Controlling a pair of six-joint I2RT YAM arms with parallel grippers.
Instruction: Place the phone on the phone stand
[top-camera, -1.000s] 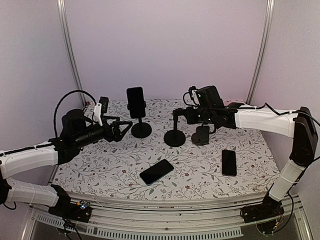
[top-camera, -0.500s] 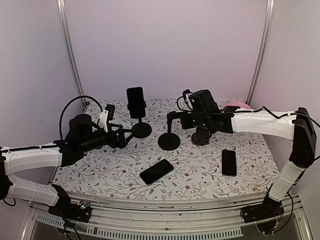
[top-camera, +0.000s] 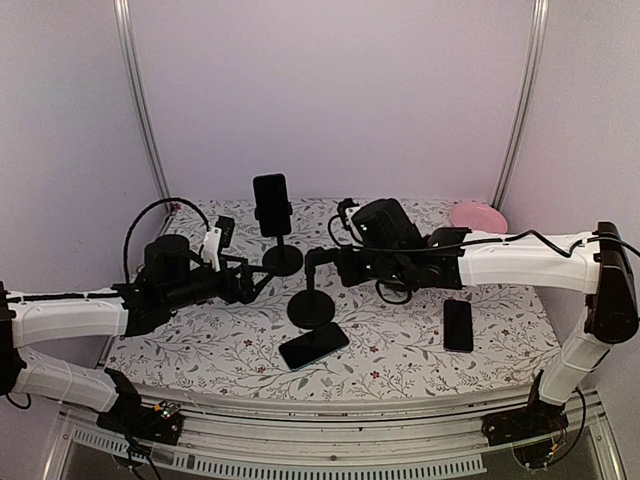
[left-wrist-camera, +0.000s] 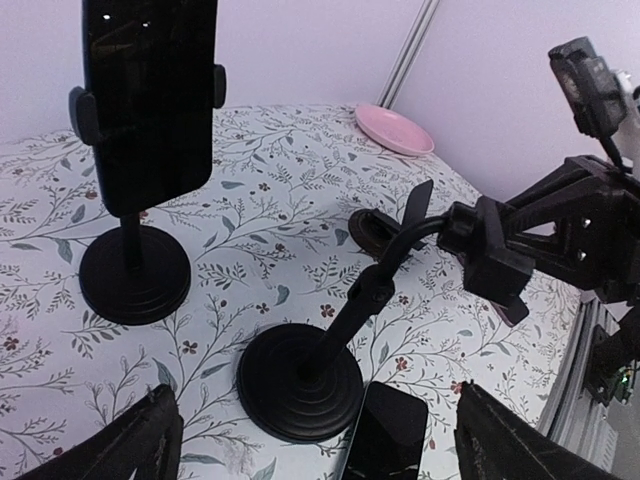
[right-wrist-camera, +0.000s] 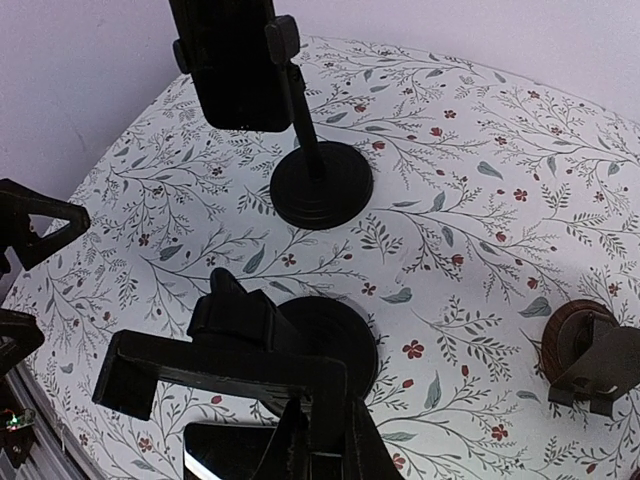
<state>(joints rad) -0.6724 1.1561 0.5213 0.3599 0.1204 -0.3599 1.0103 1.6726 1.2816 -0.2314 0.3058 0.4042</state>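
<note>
Right arm (top-camera: 510, 262) stretched leftward, right gripper (top-camera: 338, 264) clamped on phone stand (top-camera: 311, 308) head, left gripper (top-camera: 248, 280) gaping, empty

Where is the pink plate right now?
In the top view, the pink plate sits at the far right corner of the table, just behind the right arm.

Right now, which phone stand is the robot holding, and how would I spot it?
On the flowered table, just behind the slanted phone, sits the empty stand on a round black base. It leans, the right gripper shut on its top; its upright neighbour carries a phone.
</note>
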